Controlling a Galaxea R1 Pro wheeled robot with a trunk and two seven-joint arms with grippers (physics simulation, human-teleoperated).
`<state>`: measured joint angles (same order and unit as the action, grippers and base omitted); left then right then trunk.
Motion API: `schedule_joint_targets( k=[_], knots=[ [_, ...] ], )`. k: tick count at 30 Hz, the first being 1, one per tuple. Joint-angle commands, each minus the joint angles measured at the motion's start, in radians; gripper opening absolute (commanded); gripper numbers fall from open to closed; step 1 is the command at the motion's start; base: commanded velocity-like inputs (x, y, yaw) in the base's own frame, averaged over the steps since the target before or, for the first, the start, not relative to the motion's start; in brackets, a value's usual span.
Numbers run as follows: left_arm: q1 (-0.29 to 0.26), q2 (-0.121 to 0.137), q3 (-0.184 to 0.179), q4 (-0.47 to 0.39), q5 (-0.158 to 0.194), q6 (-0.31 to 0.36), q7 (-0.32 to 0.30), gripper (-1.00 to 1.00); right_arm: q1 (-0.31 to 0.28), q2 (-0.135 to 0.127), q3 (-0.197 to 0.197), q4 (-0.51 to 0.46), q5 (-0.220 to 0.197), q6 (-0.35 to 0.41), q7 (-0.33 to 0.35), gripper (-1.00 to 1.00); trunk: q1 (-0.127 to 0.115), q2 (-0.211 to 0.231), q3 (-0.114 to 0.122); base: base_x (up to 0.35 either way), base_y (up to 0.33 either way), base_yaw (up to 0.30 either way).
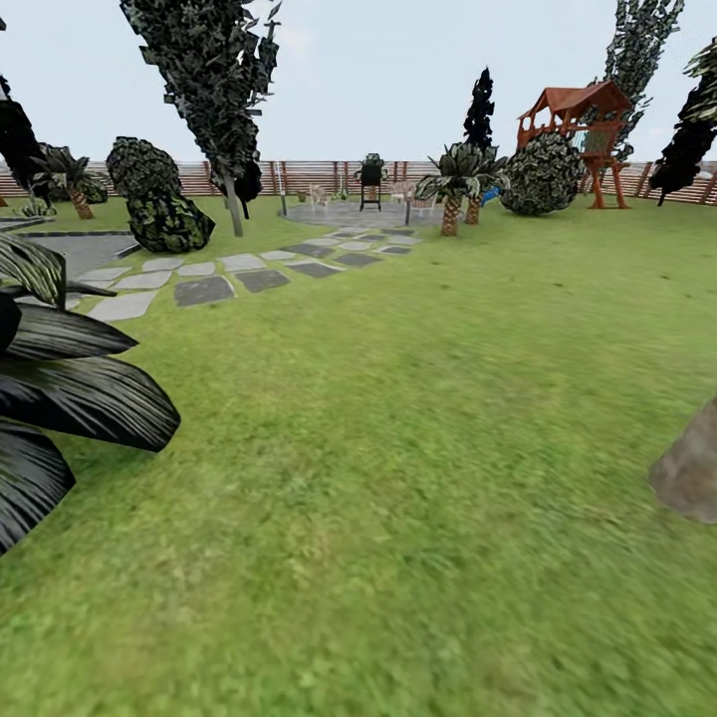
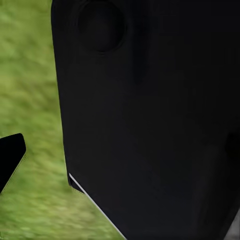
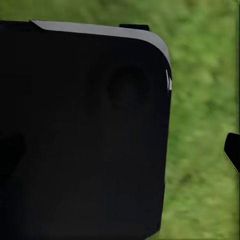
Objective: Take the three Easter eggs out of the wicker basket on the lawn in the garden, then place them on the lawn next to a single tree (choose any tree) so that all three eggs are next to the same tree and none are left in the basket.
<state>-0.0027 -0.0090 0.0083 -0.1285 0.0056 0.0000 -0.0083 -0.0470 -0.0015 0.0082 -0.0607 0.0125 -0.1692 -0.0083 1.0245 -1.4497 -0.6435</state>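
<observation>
The lawn (image 1: 418, 448) spreads wide and green ahead of me in the head view. A tree (image 1: 232, 204) with a pale grey trunk and dark shard-like foliage stands at the far left, beside the stone path. The Easter eggs and the wicker basket are out of view. In the left wrist view a black fingertip (image 2: 11, 156) shows at the edge over grass, beside a large black part of my own body (image 2: 150, 120). The right wrist view likewise shows one black fingertip (image 3: 233, 150) over grass next to a black body panel (image 3: 80, 135). Neither view lets me judge the jaws.
A dark broad-leaved plant (image 1: 60, 388) crowds the near left and a grey rock (image 1: 692, 468) sits at the right edge. Stepping stones (image 1: 204, 289) lead to a round stone patio (image 1: 349, 212). Farther off are palms (image 1: 453, 194), bushes (image 1: 543, 174), a red play tower (image 1: 583, 124) and a fence (image 1: 299, 176).
</observation>
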Motion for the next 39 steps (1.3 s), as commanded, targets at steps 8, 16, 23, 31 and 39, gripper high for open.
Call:
schedule_joint_targets(
  k=[8,16,23,31,39],
  knots=[
    [0.0,0.001,0.001,0.0,0.001,0.0,-0.001,1.0,-0.001,0.0,0.0,0.001,0.001,-0.003,-0.001,1.0,0.001,0.0,-0.001,0.336,0.0,0.0],
    [0.0,0.001,0.001,0.0,0.001,0.0,-0.001,1.0,-0.001,0.0,0.001,0.001,0.001,-0.003,-0.001,1.0,0.001,0.0,-0.001,0.336,0.0,0.0],
    [0.0,0.001,0.001,0.0,0.001,0.0,-0.001,1.0,-0.001,0.0,0.0,0.001,0.001,-0.003,-0.001,1.0,0.001,0.0,-0.001,0.336,0.0,0.0],
    [0.0,0.001,0.001,0.0,0.001,0.0,-0.001,1.0,-0.001,0.0,0.0,0.001,0.001,-0.004,-0.001,1.0,0.001,0.0,-0.001,0.336,0.0,0.0],
    [0.0,0.001,0.001,0.0,0.001,0.0,-0.001,1.0,-0.001,0.0,0.0,0.001,0.001,-0.004,-0.001,1.0,0.001,0.0,-0.001,0.336,0.0,0.0]
  ],
)
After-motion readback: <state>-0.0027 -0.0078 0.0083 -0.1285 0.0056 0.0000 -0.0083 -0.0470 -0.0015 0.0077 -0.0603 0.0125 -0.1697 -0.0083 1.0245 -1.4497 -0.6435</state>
